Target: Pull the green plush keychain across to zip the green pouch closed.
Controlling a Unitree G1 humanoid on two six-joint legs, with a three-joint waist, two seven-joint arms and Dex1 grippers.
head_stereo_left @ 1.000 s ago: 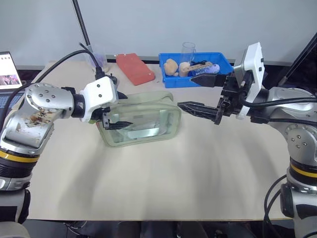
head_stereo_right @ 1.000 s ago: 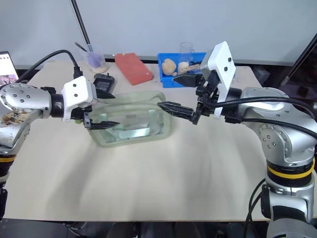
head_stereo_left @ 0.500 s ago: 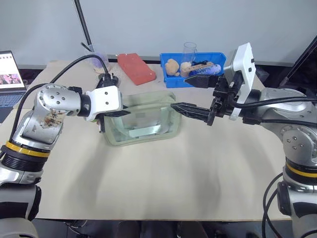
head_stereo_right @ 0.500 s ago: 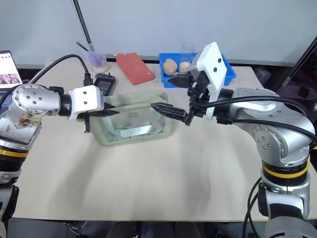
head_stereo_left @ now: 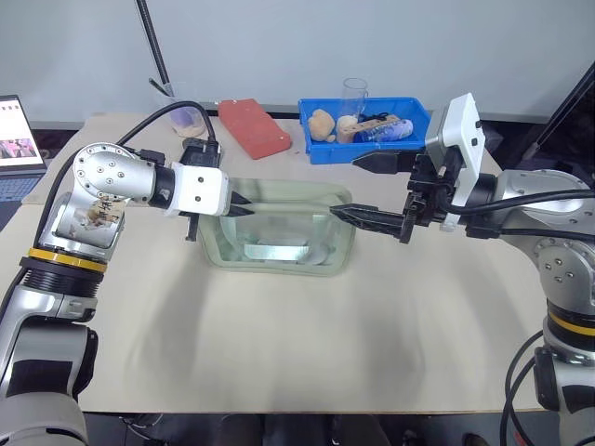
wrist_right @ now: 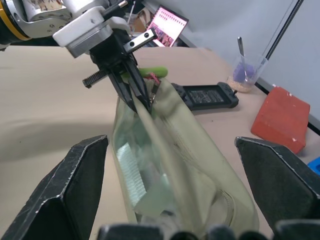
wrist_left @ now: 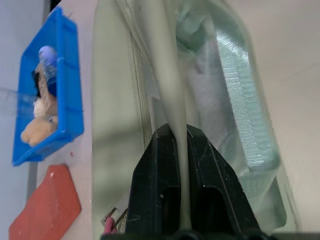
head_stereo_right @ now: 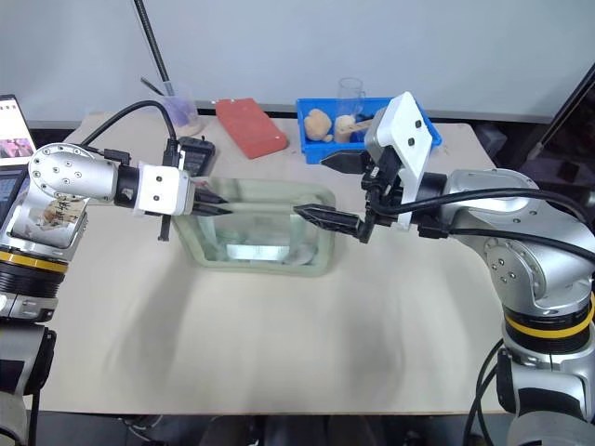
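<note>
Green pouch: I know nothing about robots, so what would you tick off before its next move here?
1. Left gripper pinches the green pouch by its top strip: ok.
2. Right gripper open, at the pouch's far end: ok.
3. Green plush keychain in sight beside the left gripper: ok.
4. Keychain held by a gripper: not ok.
5. Zipper closed: cannot tell.
6. Pouch resting on the table: ok.

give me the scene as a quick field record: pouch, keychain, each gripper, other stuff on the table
pouch: green pouch on the table
keychain: green plush keychain at the pouch's end by the left gripper
left gripper: left gripper shut on a pouch strap or top edge
right gripper: right gripper open, at the pouch's other end
others: blue tray, red block, black device, laptop
</note>
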